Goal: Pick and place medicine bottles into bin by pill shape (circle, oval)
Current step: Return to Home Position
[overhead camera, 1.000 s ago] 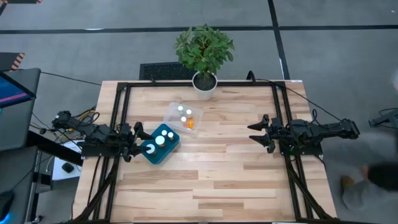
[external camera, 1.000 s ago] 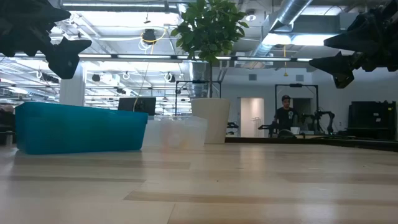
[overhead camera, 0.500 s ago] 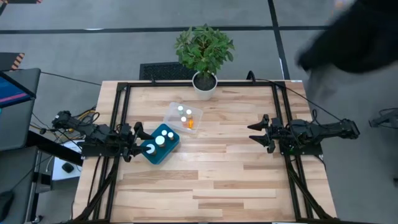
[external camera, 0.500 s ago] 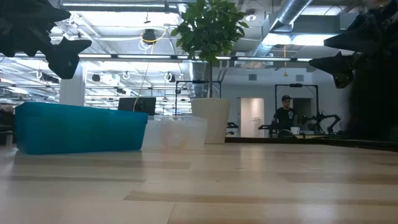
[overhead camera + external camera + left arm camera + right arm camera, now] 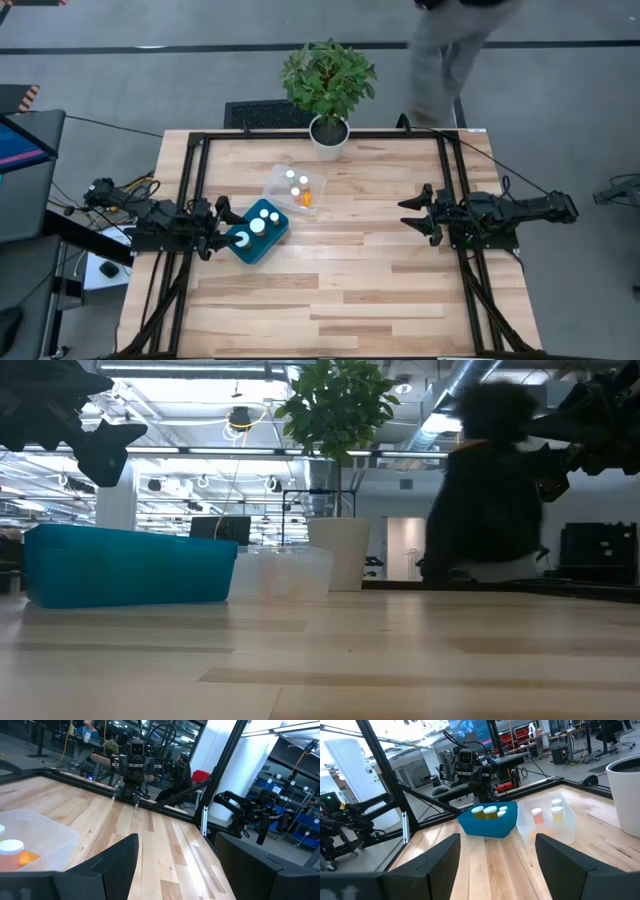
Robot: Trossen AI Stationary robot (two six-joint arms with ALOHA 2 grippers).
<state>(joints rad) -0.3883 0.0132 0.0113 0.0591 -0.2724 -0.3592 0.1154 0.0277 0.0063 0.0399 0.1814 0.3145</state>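
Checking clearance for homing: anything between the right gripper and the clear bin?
Nothing. In the high view, only bare wooden tabletop lies between the right gripper and the clear bin.

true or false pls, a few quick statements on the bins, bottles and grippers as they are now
1. Some bottles stand loose outside the bins. False: the white-capped bottles in view all sit inside a bin.
2. The blue bin is nearer the left gripper than the clear bin is. True.
3. The right gripper grips a bottle. False: it is open and empty.
4. An orange bottle sits in the clear bin. True.
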